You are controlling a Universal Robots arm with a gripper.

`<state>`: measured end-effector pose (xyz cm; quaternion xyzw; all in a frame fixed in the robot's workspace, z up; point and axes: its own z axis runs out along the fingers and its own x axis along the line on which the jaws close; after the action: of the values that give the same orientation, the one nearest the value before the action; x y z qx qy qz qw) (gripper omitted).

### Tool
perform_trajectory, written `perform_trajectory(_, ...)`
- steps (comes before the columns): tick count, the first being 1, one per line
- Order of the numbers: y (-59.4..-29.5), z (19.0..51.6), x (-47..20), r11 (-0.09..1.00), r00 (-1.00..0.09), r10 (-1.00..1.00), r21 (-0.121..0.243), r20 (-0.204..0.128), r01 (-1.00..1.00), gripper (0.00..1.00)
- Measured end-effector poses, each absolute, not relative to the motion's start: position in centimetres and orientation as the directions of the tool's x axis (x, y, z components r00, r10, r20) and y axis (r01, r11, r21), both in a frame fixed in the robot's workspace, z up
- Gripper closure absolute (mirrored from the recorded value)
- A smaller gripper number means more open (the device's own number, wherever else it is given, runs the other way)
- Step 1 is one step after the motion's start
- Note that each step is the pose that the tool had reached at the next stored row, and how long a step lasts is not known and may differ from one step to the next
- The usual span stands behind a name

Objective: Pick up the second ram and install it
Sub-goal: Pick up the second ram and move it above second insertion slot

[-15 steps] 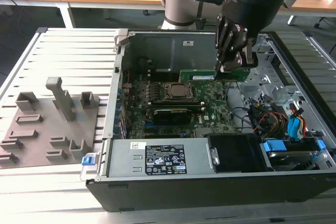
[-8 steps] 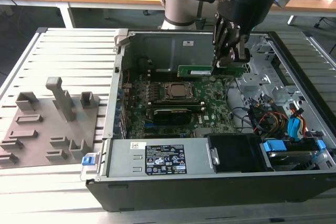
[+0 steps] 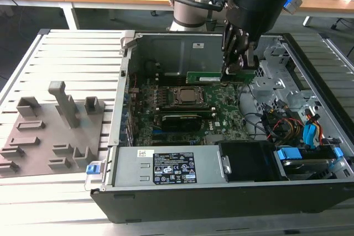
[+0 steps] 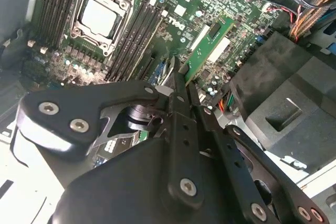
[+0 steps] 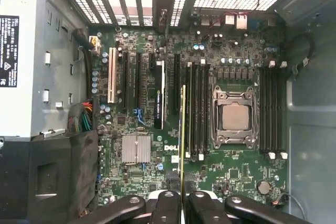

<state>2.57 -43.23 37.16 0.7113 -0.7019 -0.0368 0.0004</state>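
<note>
The second ram (image 3: 207, 77) is a long green stick held level above the motherboard (image 3: 224, 111) inside the open computer case. My gripper (image 3: 239, 70) is shut on it near its middle. In the second wrist view the ram (image 4: 210, 43) sticks out from between the black fingers of the gripper (image 4: 184, 80). The first wrist view sees the ram (image 5: 182, 129) edge-on as a thin strip rising from the gripper (image 5: 181, 196), over the dark memory slots (image 5: 197, 111) beside the CPU socket (image 5: 234, 116).
A grey fixture block (image 3: 50, 131) lies on the slatted table at the exterior view's left. The case's power supply (image 3: 166, 167) is at the near side. Coloured cables (image 3: 293, 125) and blue drive latches fill the right bay. A black card (image 5: 159, 95) stands near the slots.
</note>
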Motion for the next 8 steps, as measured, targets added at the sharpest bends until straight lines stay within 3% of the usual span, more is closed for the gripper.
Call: perform_trajectory(8, -43.22, 35.92, 2.57, -0.015, 0.012, -0.999, 0.052, -0.052, -0.999, 0.86)
